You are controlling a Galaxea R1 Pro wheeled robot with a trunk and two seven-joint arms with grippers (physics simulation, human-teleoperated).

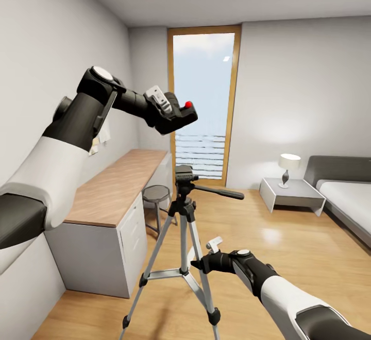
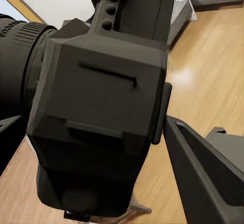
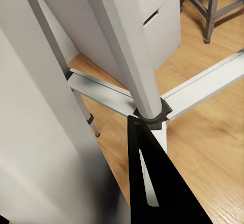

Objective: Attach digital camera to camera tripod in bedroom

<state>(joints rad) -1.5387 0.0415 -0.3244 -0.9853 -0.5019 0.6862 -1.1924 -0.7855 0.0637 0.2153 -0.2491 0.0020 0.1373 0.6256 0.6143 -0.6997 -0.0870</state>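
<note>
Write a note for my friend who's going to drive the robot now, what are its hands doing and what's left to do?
Left gripper: shut on the digital camera, held up in the air above the camera tripod.
Right gripper: low at a tripod leg; open or shut can't be told.
Tripod stands on the wood floor beside the desk, head bare.
Done: camera picked up.
Left: lower the camera onto the tripod head and attach it.

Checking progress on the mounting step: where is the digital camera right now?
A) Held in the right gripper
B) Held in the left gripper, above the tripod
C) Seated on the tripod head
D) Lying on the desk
B: the left gripper holds the digital camera in the air above the camera tripod, whose head is bare.
</note>
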